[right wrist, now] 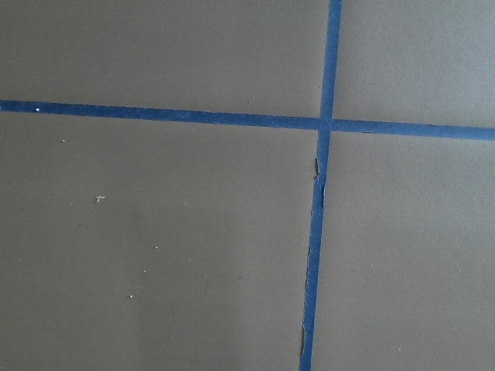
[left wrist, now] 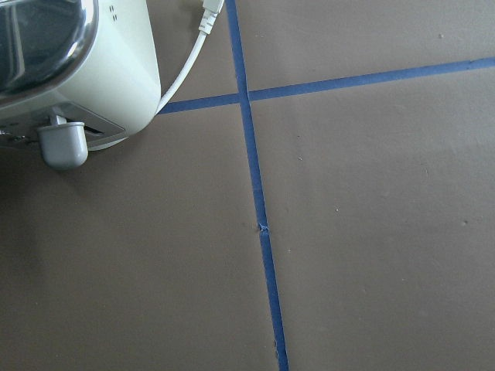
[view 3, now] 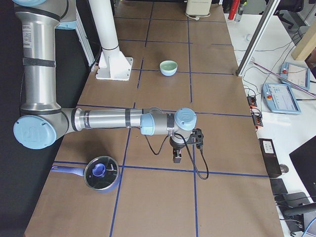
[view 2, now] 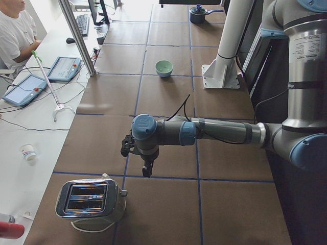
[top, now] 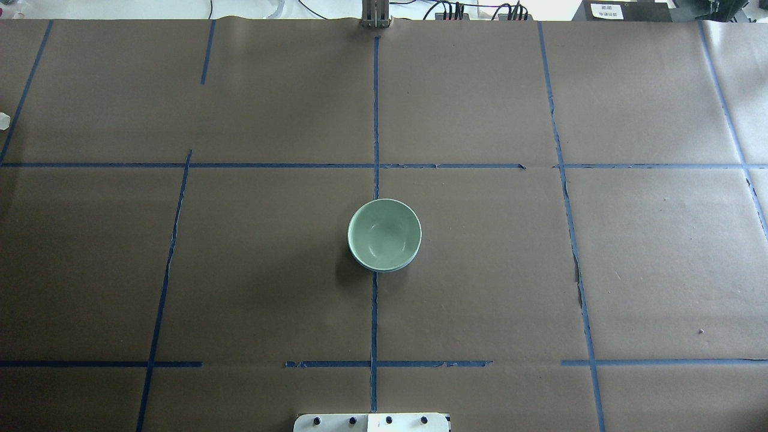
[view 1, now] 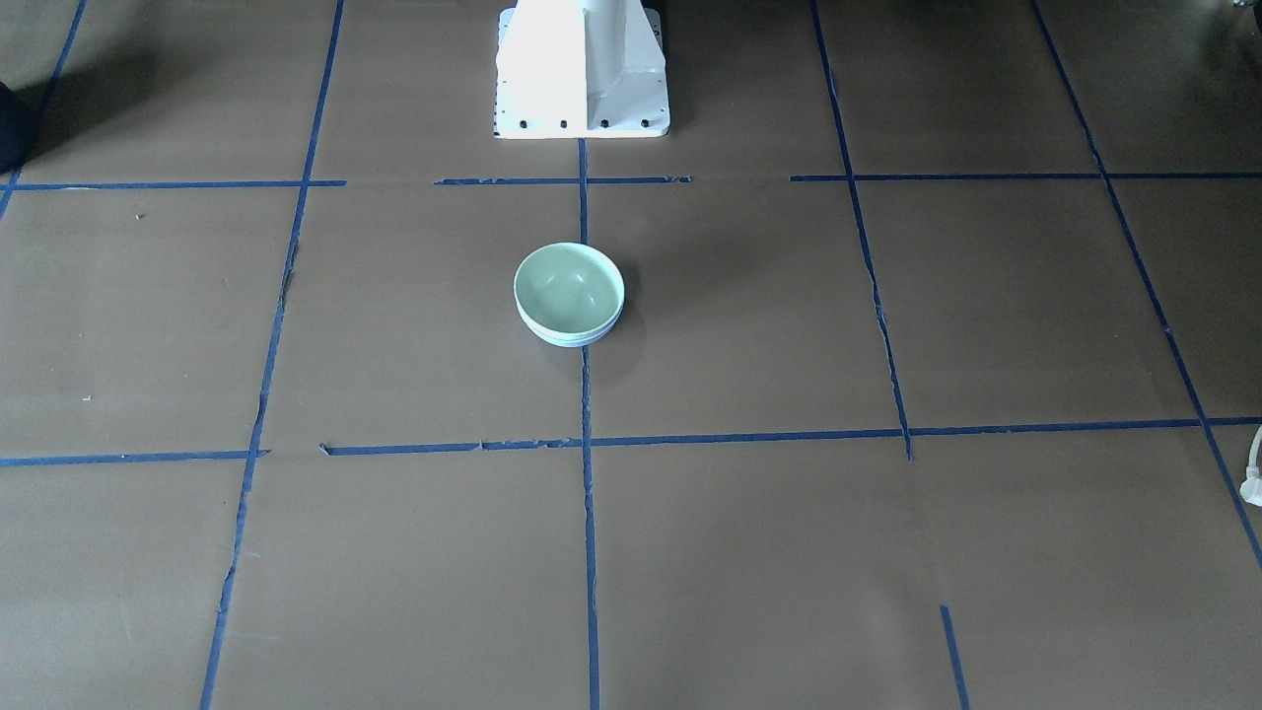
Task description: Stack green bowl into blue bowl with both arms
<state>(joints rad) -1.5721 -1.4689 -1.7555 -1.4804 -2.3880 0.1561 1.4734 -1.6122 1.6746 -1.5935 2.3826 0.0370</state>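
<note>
Green bowl (top: pixel 384 233) is seen nested in blue bowl (view 1: pixel 570 340), seemingly level; it could be knocked by an arm sweeping through. Whether left gripper (view 2: pixel 147 168) or right gripper (view 3: pixel 177 157) is spread cannot be told.

Left arm (view 2: pixel 219 132) outstretched, its tool (view 2: pixel 147 172) near the toaster (view 2: pixel 89 200), green bowl (view 2: pixel 164 68) well apart

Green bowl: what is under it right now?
The green bowl sits nested in the blue bowl; only a thin pale blue band shows below its rim. The blue bowl's inside is covered.
</note>
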